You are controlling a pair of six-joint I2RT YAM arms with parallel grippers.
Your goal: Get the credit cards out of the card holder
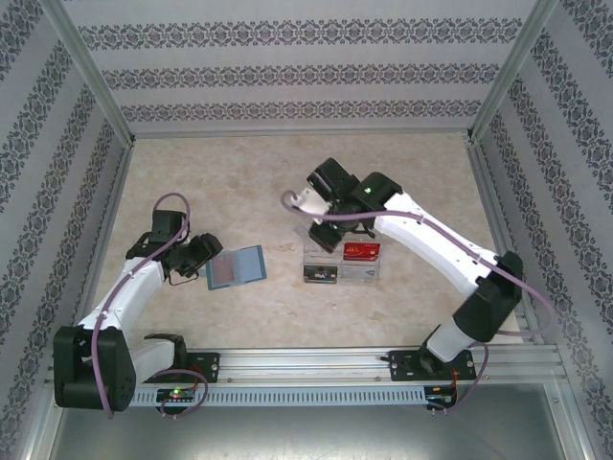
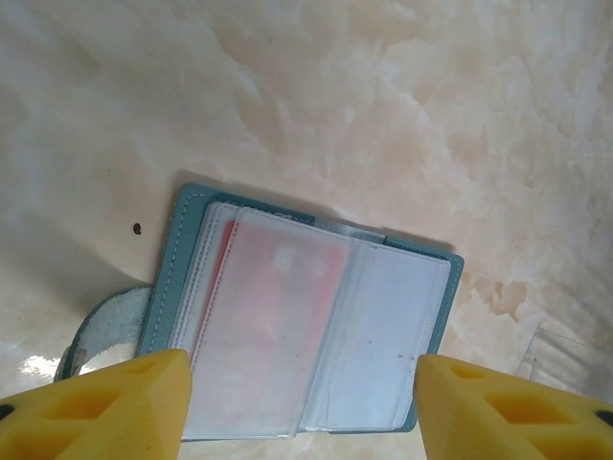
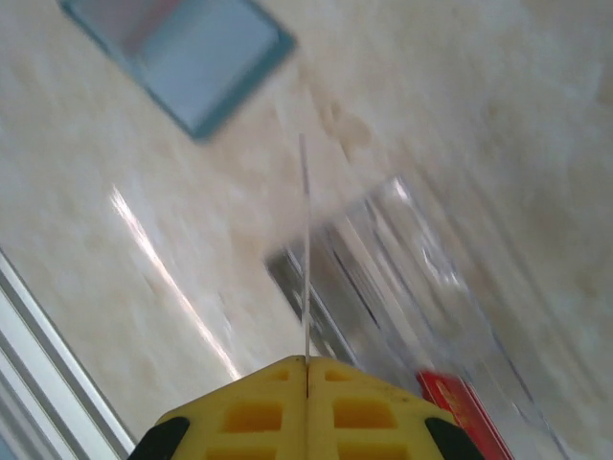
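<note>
We identify a tabletop [image 1: 287, 316] finished in a pale beige, marble-like pattern. Three panels enclose it: a back wall [image 1: 297, 77], a left wall [image 1: 48, 144] and a right wall [image 1: 570, 144]. Each carries white wallpaper with bands of dark grey floral ornament. Aluminium posts [image 1: 91, 72] run along the corners where the panels meet. An aluminium rail [image 1: 316, 362] spans the near edge of the tabletop, with a grey metal sheet [image 1: 335, 431] below it. We note even, diffuse lighting. A bright reflection streak [image 3: 172, 278] lies on the glossy surface.
</note>
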